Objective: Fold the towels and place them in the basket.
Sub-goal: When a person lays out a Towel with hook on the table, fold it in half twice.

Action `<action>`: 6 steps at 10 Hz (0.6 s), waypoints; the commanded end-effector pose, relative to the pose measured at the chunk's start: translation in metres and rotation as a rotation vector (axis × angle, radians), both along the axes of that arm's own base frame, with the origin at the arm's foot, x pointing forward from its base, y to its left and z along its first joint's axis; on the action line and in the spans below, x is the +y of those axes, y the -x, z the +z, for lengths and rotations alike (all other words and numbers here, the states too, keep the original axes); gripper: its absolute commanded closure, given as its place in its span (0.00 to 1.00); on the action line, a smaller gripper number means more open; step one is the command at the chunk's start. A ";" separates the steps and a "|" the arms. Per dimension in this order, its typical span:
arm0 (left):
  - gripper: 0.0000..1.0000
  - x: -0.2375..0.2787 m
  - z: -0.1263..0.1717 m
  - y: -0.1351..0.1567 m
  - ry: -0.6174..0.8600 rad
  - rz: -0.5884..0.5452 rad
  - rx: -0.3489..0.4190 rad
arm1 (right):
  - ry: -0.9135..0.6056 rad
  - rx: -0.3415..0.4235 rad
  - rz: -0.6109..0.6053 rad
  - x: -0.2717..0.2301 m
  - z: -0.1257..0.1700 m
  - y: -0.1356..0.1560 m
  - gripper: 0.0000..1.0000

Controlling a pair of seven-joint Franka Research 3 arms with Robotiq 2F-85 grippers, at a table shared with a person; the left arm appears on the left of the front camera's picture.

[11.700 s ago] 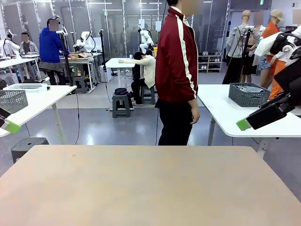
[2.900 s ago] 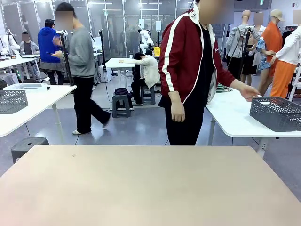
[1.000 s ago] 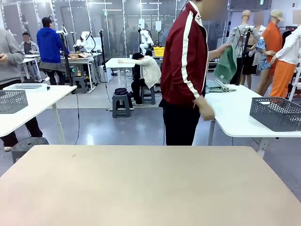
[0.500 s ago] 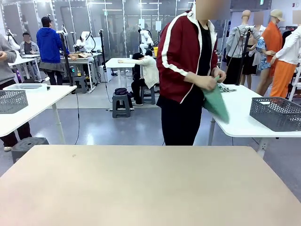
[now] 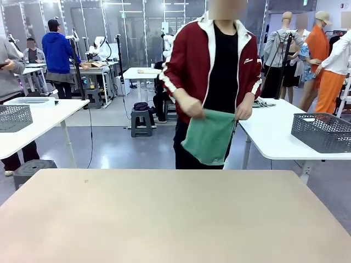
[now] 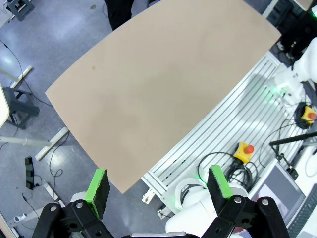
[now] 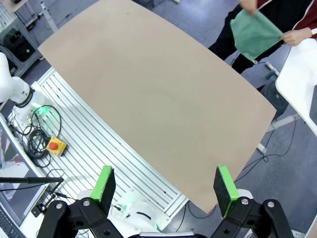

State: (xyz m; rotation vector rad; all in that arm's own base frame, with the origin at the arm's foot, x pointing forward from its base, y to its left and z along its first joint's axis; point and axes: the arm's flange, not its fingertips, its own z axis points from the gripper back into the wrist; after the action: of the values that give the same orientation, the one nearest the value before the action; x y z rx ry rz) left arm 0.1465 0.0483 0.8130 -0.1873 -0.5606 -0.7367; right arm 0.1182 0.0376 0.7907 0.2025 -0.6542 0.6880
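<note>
A person in a red jacket stands at the far side of the table and holds a mint green towel (image 5: 210,137) up by its top edge with both hands; the same towel (image 7: 255,32) hangs beyond the table's far edge in the right wrist view. A dark grey basket (image 5: 323,132) stands on the white side table at the right. My left gripper (image 6: 158,191) hangs high over the table's near left corner, open and holding nothing. My right gripper (image 7: 164,190) hangs high over the near right side, open and holding nothing.
The beige table (image 5: 175,219) lies bare in front of me. More cloth (image 5: 262,102) lies on the white side table (image 5: 274,137) behind the person. Another grey basket (image 5: 13,116) sits on a white table at the left. Below the table's near edge are an aluminium frame and a red stop button (image 6: 246,149).
The person has turned from the side table to face my table and spread the green towel with both hands. My grippers have moved higher and stayed open.
</note>
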 end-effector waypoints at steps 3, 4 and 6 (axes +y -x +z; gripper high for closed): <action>0.00 -0.001 0.000 0.002 0.002 -0.006 -0.004 | -0.003 -0.016 0.014 0.000 0.002 0.006 0.00; 0.00 -0.001 0.000 0.002 0.002 -0.006 -0.004 | -0.003 -0.016 0.014 0.000 0.002 0.006 0.00; 0.00 -0.001 0.000 0.002 0.002 -0.006 -0.004 | -0.003 -0.016 0.014 0.000 0.002 0.006 0.00</action>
State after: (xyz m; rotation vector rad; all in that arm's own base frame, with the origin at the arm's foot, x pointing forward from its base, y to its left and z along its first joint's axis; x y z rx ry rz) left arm 0.1465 0.0483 0.8130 -0.1873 -0.5606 -0.7367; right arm 0.1182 0.0376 0.7907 0.2025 -0.6542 0.6881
